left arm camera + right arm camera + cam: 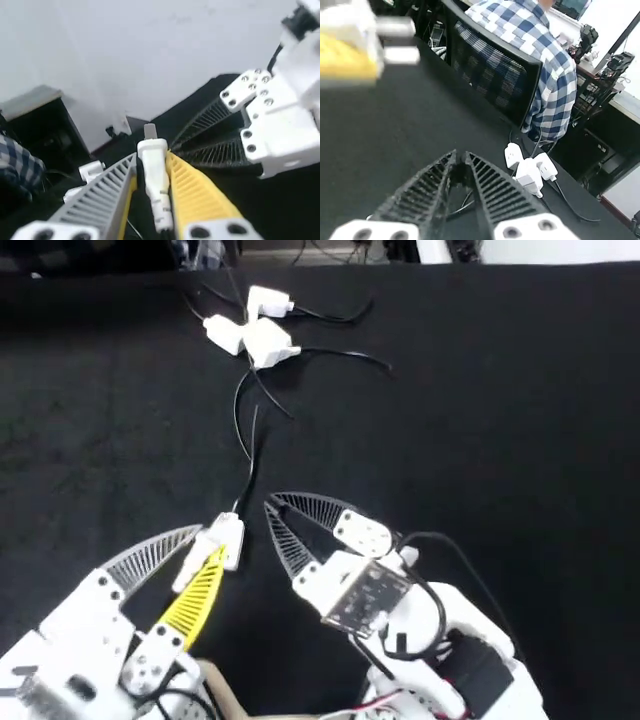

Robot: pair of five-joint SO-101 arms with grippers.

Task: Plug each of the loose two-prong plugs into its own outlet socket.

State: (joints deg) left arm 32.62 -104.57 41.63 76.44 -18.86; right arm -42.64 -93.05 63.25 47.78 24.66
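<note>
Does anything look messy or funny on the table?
A bit messy: most of the white plugs and sockets lie bunched at the far end of the table, their black cords crossing and curling every way. Nothing looks broken.

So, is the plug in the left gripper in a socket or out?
Out. The left gripper holds the plug, its prongs bare; one outlet socket lies below it, the others farther across the table.

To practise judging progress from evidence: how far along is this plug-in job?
Done: no finished connection can be made out in the white cluster of plugs and sockets at the table's far side. In hand: the left gripper is shut on one white plug, prongs outward, well short of that cluster; the right gripper sits beside it. Left: seating this plug, then the others.
</note>
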